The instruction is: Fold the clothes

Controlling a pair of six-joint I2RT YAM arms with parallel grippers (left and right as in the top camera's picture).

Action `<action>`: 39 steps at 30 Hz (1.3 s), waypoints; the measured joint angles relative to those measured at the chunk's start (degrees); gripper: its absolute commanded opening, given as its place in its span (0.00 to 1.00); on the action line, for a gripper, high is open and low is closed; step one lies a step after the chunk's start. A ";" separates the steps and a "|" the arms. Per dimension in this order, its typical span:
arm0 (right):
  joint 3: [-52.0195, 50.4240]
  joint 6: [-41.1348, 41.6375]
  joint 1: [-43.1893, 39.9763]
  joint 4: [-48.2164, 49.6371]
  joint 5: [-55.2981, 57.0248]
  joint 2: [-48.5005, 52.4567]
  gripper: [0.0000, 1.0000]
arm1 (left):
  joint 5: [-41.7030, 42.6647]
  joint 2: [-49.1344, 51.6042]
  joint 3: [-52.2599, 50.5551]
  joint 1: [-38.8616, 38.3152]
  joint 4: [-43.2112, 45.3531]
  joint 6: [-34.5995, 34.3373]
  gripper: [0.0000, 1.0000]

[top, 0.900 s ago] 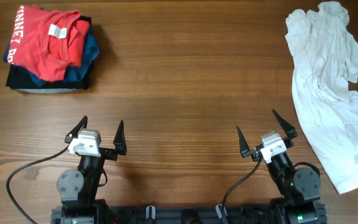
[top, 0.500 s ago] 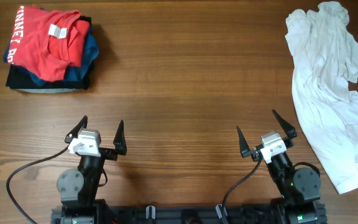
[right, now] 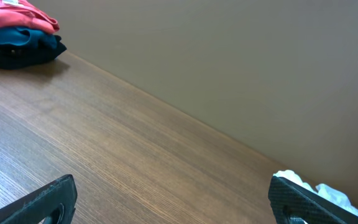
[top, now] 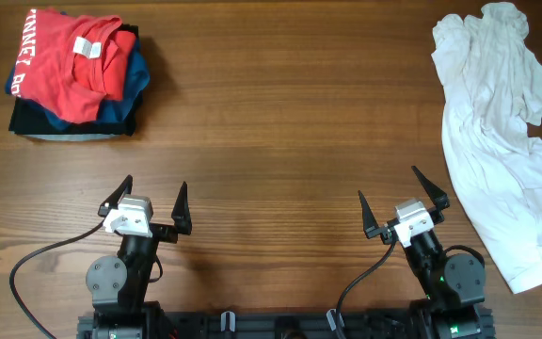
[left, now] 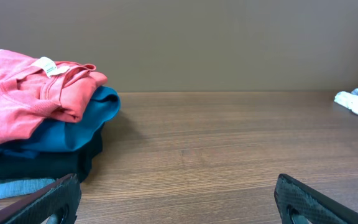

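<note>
Your white T-shirt (top: 489, 151) lies crumpled along the right side of the worktop (top: 280, 122), well apart from your 2 arms, whose left end effector (top: 155, 182) and right end effector (top: 388, 184) rest released, jaws spread wide.

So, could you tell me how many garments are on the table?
5 visible: the white T-shirt crumpled at the right; stacked at far left, a red shirt on top, then a blue garment, a dark garment and a pale layer. Others may hide inside.
</note>
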 measured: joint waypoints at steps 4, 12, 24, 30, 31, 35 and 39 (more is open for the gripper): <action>0.00 0.00 0.00 0.00 0.00 0.00 1.00 | 0.00 0.00 0.00 0.00 0.00 0.00 1.00; 0.00 0.00 0.00 0.00 0.00 0.00 1.00 | 0.00 0.00 0.00 0.00 0.00 0.00 1.00; 0.00 -2.12 0.00 0.87 0.04 0.00 1.00 | 0.00 0.00 0.00 0.00 0.02 0.00 1.00; 0.00 -4.28 0.00 7.08 -1.46 0.00 1.00 | 1.25 0.00 0.00 0.00 0.61 0.00 1.00; 0.00 -4.35 0.00 8.33 -2.29 0.00 1.00 | 2.08 0.00 0.00 0.00 1.31 -0.04 1.00; 0.90 -4.55 0.00 8.15 -4.79 0.07 1.00 | 4.61 0.02 0.17 0.00 2.62 -1.77 1.00; 7.37 -4.44 0.00 6.88 -5.70 4.68 1.00 | 5.97 3.58 3.91 0.00 1.27 -3.06 1.00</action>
